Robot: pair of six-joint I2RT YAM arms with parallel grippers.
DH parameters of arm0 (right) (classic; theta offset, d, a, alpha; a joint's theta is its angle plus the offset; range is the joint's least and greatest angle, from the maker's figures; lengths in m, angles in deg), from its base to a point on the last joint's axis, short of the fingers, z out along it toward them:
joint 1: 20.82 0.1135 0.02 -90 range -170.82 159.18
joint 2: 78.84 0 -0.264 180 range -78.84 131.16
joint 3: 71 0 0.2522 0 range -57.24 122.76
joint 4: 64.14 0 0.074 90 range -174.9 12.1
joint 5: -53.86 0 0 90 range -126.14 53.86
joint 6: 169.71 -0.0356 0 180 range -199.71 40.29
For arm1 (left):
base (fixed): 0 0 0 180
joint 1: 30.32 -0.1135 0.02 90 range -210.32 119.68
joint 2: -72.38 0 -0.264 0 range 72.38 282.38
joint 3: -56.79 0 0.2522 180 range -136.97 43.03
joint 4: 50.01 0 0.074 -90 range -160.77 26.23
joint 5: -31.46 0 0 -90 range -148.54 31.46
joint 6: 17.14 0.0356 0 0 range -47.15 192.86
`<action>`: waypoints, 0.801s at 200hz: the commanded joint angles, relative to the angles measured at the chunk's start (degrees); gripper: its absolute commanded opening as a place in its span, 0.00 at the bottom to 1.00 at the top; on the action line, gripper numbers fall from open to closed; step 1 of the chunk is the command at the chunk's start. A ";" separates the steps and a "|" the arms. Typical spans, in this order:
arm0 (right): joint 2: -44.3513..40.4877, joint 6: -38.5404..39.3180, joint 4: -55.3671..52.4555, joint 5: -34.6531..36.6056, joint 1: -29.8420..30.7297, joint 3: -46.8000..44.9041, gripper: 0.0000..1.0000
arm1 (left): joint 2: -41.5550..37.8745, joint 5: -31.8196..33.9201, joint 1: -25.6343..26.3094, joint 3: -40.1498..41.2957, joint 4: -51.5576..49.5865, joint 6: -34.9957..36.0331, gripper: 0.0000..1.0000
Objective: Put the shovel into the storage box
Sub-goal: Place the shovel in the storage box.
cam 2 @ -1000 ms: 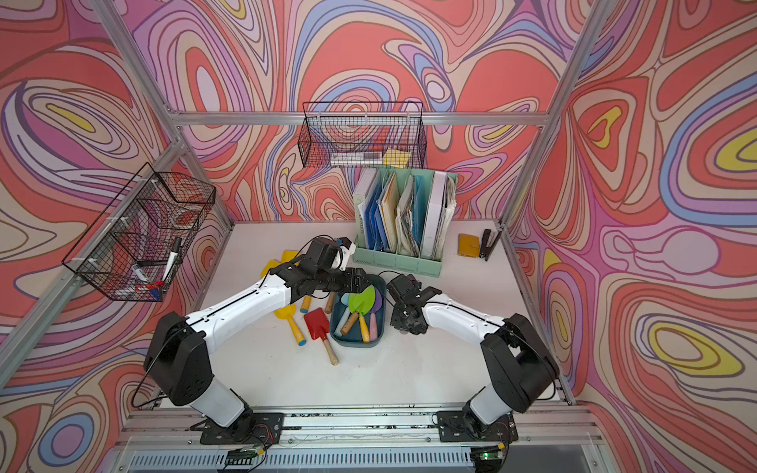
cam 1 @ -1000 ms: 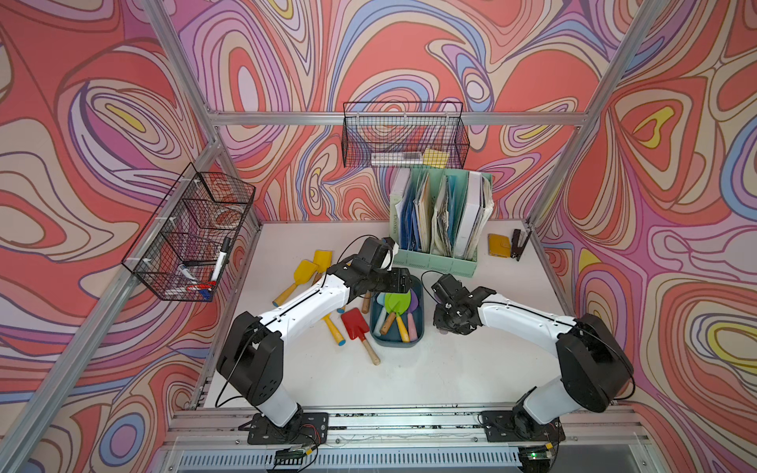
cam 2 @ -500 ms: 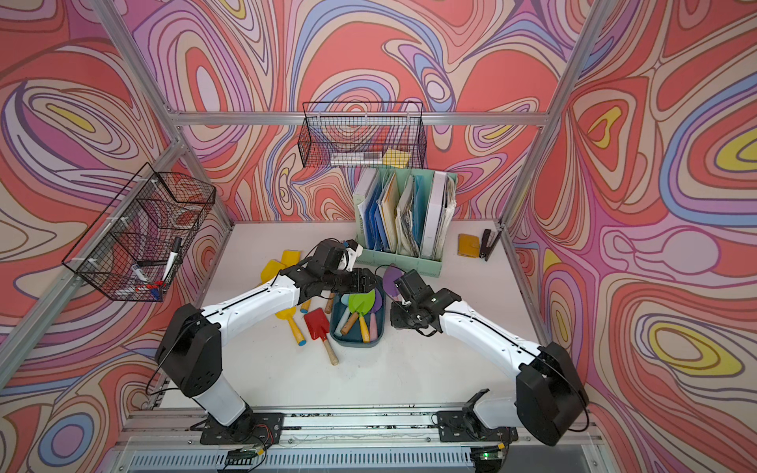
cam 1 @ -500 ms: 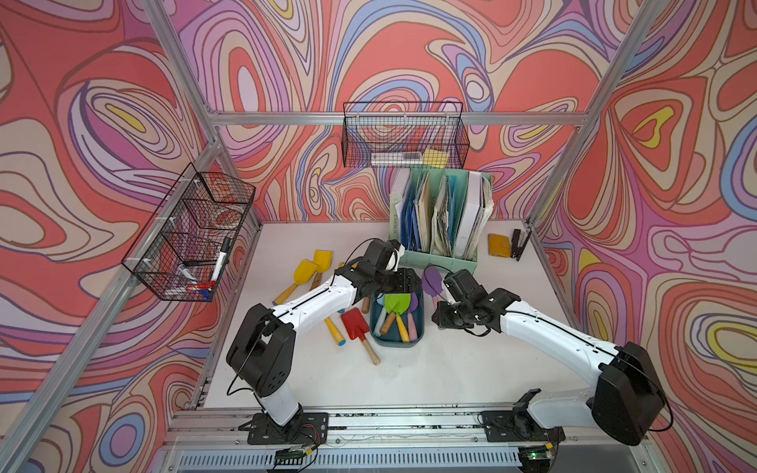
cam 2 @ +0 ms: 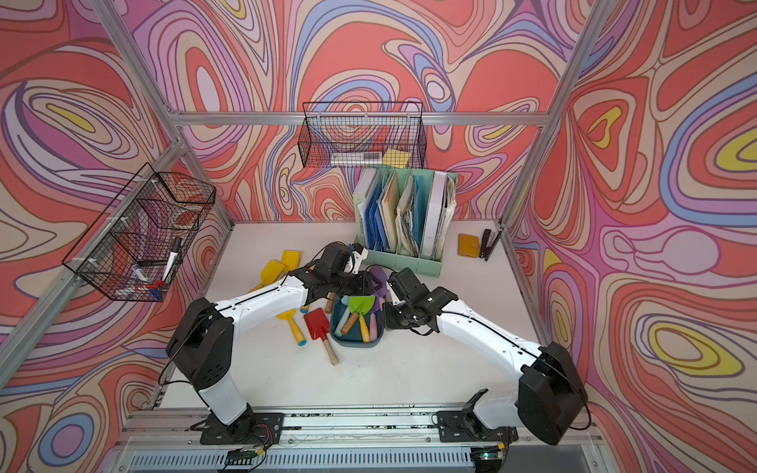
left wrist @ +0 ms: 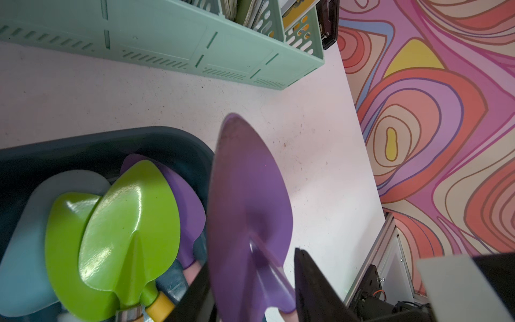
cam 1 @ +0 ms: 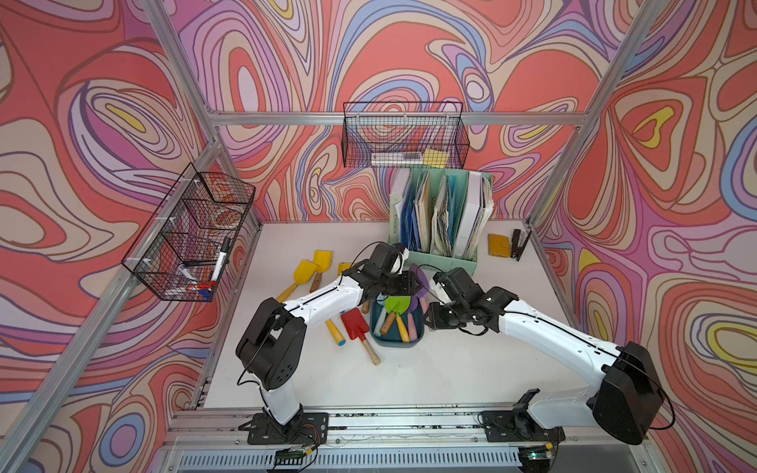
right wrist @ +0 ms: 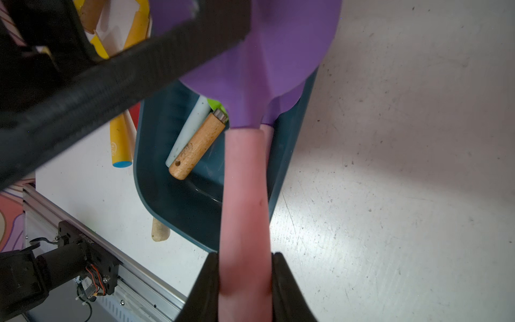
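Note:
The dark teal storage box [cam 1: 394, 345] [cam 2: 355, 343] sits mid-table with several shovels in it, a green one [cam 1: 396, 305] on top. A purple shovel [cam 1: 422, 281] [cam 2: 381, 278] with a pink handle [right wrist: 245, 195] hangs over the box's far right corner. My right gripper [right wrist: 245, 255] [cam 1: 432, 316] is shut on that handle. My left gripper [left wrist: 252, 259] [cam 1: 411, 282] is closing on the base of the purple blade [left wrist: 248, 195], a finger on each side. A red shovel [cam 1: 354, 323] and at least three yellow shovels [cam 1: 305, 270] lie on the table left of the box.
A mint-green file organiser [cam 1: 442, 256] stands just behind the box. Black wire baskets hang on the back wall [cam 1: 403, 141] and the left wall [cam 1: 192, 233]. A yellow pad [cam 1: 497, 245] and a stapler [cam 1: 517, 243] lie at the back right.
My right arm has raised the purple shovel beside the box. My left gripper has shifted right over the box's far end, and its jaws have narrowed around the blade.

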 commanded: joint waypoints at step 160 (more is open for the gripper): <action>1.30 0.44 1.12 -0.03 0.46 1.95 0.02 | 0.10 1.34 0.34 1.67 1.01 0.62 0.00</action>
